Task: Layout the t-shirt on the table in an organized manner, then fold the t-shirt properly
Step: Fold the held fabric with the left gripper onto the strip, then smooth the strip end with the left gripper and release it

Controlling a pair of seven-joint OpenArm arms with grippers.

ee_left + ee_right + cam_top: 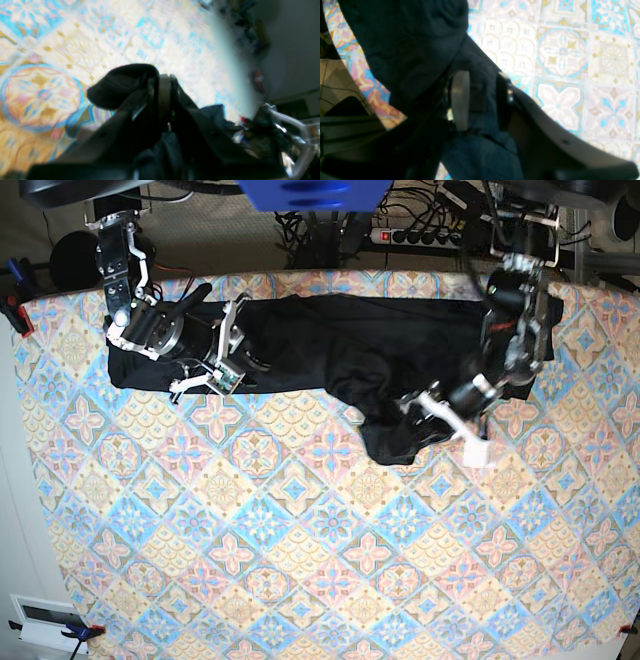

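Observation:
The black t-shirt (350, 340) lies stretched along the far side of the table (300, 560), with a bunched lobe hanging toward the middle. My left gripper (432, 418) is at that lobe on the right. In the left wrist view it (163, 77) is shut on a fold of the t-shirt (120, 85) well above the patterned table (62, 50). My right gripper (240, 345) is at the shirt's left end. In the right wrist view dark t-shirt fabric (407, 45) runs between its jaws (481, 77), which are part open, over the table (570, 75).
A power strip (420, 235) and cables lie behind the table's far edge. Clamps hold the tablecloth at the far left corner (15, 310) and the near left corner (75, 632). The patterned cloth covers the table.

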